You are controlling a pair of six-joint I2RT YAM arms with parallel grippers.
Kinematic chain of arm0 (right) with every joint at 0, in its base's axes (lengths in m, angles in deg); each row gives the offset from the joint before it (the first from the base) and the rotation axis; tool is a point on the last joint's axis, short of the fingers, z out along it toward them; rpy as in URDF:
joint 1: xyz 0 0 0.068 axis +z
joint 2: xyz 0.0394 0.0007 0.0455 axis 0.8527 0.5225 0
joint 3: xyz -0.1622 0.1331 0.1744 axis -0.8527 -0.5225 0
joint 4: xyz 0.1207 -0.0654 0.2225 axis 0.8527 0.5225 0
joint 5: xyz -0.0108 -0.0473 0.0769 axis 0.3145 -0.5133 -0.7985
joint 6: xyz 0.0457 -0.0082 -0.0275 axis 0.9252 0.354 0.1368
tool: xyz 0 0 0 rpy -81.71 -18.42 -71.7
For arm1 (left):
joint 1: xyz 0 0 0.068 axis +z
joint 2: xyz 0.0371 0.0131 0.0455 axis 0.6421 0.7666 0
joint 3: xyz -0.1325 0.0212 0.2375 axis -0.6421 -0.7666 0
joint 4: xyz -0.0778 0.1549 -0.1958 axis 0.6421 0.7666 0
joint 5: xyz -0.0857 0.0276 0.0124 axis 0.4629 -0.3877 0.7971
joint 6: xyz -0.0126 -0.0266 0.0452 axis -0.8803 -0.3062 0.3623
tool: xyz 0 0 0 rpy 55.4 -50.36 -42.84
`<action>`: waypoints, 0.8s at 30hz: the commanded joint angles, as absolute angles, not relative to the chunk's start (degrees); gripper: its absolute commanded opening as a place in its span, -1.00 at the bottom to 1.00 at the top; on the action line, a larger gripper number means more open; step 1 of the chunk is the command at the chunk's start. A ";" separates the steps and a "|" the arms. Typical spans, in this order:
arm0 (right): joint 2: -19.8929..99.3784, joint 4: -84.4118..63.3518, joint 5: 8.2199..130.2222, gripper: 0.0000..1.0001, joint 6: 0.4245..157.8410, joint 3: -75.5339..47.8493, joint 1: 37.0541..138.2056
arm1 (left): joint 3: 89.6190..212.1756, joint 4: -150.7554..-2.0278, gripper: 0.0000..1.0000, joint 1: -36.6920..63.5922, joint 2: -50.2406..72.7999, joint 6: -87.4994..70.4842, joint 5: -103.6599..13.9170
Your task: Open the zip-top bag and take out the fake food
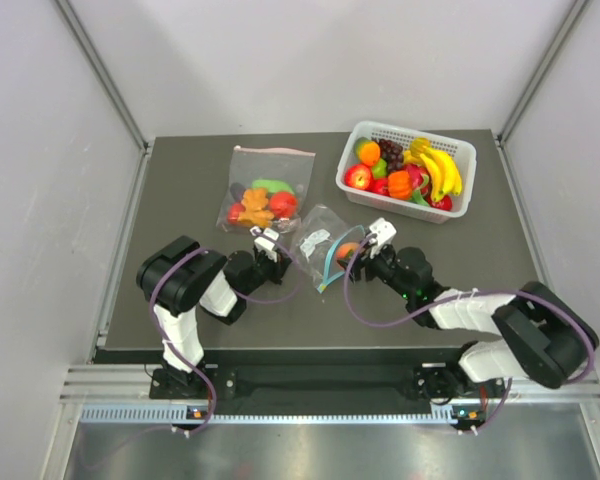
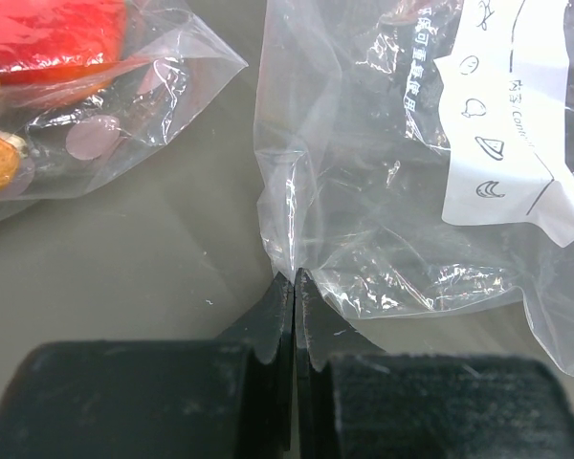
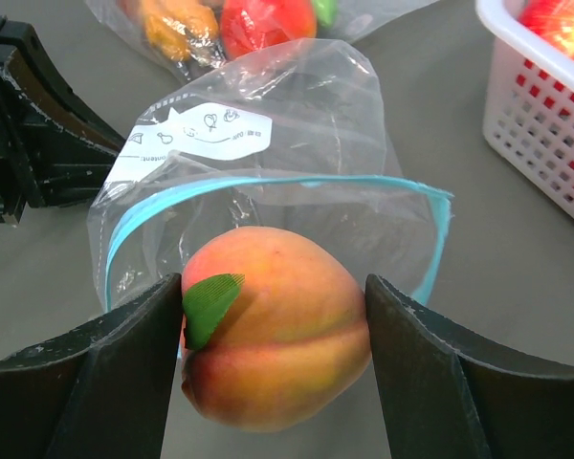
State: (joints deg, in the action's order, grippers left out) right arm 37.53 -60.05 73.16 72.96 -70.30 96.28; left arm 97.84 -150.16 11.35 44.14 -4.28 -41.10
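Observation:
The small clear zip-top bag [image 1: 318, 243] lies mid-table, its teal zip mouth [image 3: 268, 180] standing open toward my right gripper. My left gripper [image 1: 269, 241] is shut, pinching the bag's bottom corner [image 2: 289, 260] between its fingertips [image 2: 279, 287]. My right gripper [image 3: 273, 283] is closed on a peach-red fake fruit with a green leaf [image 3: 277, 325], just outside the bag's mouth. The fruit also shows in the top view [image 1: 347, 252]. The bag's white print [image 2: 512, 115] faces up. I see no other food inside the bag.
A larger clear bag with a pink zip strip [image 1: 265, 190] holding several toy foods lies just beyond the left gripper [image 2: 86, 105]. A white basket [image 1: 463, 150] of fake fruit stands at the back right, close to the right gripper's far side [image 3: 540, 143].

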 commanded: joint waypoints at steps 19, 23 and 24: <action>17.45 -54.89 79.43 -0.45 74.60 -70.06 86.12 | 96.39 -164.73 -1.00 11.47 44.77 -4.31 -42.24; 23.95 -55.69 74.67 -0.49 76.62 -62.86 79.96 | 96.39 -164.82 -1.00 11.56 44.86 -4.14 -41.97; 27.01 -55.60 74.40 -0.49 76.89 -59.45 78.82 | 96.31 -164.82 -1.00 11.56 44.77 -4.22 -41.97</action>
State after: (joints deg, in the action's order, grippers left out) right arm 22.39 -53.15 78.21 74.93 -67.19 81.97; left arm 97.34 -150.82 11.35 44.14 -4.28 -42.02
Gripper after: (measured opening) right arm 0.696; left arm 0.010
